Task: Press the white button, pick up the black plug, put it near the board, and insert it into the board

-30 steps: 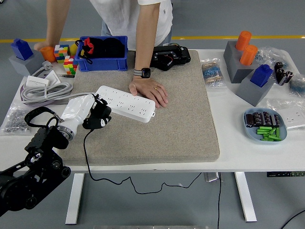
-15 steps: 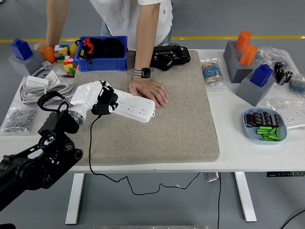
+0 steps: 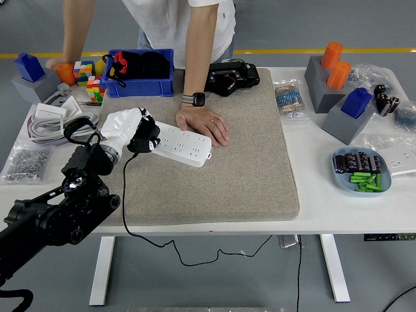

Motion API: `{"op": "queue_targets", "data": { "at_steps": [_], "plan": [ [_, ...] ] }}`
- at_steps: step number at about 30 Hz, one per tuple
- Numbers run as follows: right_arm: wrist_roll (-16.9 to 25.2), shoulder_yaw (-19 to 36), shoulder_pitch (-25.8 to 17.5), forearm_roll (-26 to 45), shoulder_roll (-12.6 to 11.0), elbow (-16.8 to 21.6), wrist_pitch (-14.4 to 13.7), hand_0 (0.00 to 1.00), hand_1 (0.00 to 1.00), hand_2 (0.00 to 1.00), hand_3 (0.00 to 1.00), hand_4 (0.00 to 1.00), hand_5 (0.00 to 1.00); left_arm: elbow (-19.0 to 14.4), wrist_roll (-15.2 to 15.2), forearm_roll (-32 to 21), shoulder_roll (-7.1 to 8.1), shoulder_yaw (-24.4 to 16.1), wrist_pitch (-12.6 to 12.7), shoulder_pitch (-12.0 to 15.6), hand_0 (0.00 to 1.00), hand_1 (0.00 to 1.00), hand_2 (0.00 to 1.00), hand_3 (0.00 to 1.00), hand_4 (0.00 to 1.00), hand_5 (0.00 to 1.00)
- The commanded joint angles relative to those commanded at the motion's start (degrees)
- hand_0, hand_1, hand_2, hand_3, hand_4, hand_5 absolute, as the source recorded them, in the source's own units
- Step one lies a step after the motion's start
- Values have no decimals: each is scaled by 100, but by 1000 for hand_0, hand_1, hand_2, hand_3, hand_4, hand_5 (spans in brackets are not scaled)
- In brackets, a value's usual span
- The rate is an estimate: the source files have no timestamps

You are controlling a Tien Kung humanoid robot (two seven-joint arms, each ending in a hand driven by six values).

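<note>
A white power strip (image 3: 182,143) lies on the grey mat (image 3: 240,162), angled down to the right. My left hand (image 3: 133,133), in a white shell, is shut on the black plug (image 3: 144,142) and holds it over the strip's left end. The plug's black cable (image 3: 123,195) hangs down over the table's front edge. A person's hand (image 3: 205,125) rests flat on the mat, pressing the strip's far right side. The white button is hidden under my hand. My right hand is out of view.
A blue bin (image 3: 140,71) and a black device (image 3: 231,77) stand at the back. Coiled grey cable and white adapters (image 3: 55,117) lie at the left. Grey blocks with orange and blue pieces (image 3: 338,91) and a blue dish (image 3: 361,172) sit at the right.
My left hand carried the black plug up and right, from the mat beside the strip onto the strip's left end. The person's hand stayed still.
</note>
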Motion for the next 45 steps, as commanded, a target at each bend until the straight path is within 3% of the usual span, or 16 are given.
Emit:
{"op": "queue_targets", "data": {
  "at_steps": [22,36,45],
  "plan": [
    [-2,-90,-4,28,-17,-1,-2,703,623,633,613,640,351,301,72,151,-52,197,123,-139,258,266,345,502,509,2],
    [4,-62,-20,23,-26,1,-6,703,623,633,613,639,349,85,75,16,118,384,60,-67,255,260,339,492,503,2],
    [6,-53,-22,20,-17,2,-6,703,623,632,613,638,348,77,104,45,108,448,44,-99,256,259,338,491,504,2]
  ]
}}
